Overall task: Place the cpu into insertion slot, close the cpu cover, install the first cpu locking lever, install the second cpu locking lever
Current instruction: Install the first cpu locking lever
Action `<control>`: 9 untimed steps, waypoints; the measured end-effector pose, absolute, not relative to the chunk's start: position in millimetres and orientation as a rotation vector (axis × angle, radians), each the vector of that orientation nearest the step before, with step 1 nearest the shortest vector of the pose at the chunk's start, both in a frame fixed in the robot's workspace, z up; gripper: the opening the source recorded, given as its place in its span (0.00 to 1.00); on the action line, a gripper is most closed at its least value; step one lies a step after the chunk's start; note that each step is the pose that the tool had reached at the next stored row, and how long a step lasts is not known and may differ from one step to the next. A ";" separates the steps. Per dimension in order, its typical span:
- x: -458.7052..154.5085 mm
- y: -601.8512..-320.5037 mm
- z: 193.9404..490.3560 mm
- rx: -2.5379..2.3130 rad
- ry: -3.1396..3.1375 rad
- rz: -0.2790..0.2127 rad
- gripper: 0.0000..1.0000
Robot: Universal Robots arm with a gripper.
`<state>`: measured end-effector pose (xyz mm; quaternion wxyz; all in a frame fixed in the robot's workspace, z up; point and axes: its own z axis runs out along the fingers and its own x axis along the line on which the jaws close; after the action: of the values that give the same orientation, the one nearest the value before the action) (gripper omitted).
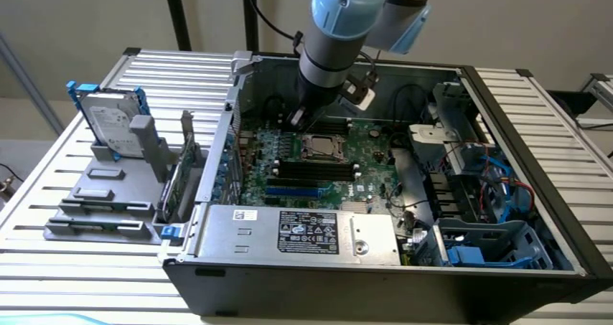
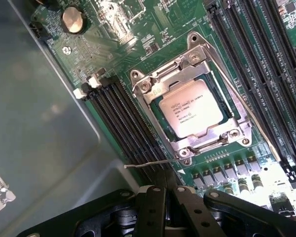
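The cpu (image 2: 190, 114) lies silvery face up in the insertion slot, whose dark rim (image 2: 156, 117) just shows around it. The cpu cover (image 2: 222, 137), a silvery frame plate, lies flat over the chip's edges. A thin wire locking lever (image 2: 148, 164) sticks out sideways from the socket's corner. My gripper (image 2: 167, 181) is shut, its black fingertips together right beside that lever; whether they touch it I cannot tell. In the exterior view the gripper (image 1: 298, 118) hangs low inside the case, just behind the socket and cpu (image 1: 321, 147).
Long black memory slots (image 2: 122, 126) flank the socket on both sides (image 2: 251, 64). The grey case wall (image 2: 34, 123) is close by the gripper. A labelled power supply box (image 1: 297, 232) fills the case front. Cables and a blue drive cage (image 1: 489, 246) crowd the exterior view's right.
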<state>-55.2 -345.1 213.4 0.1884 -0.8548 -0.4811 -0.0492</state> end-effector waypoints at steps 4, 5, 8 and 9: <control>-55.1 -343.2 211.7 -2.409 -1.355 -0.135 0.11; -55.1 -342.9 211.5 -2.410 -1.355 -0.134 0.11; -55.1 -342.3 210.4 -2.415 -1.356 -0.131 0.11; -55.0 -342.2 209.8 -2.415 -1.357 -0.131 0.11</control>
<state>-55.0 -342.2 209.8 0.1831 -0.8562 -0.4809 -0.0464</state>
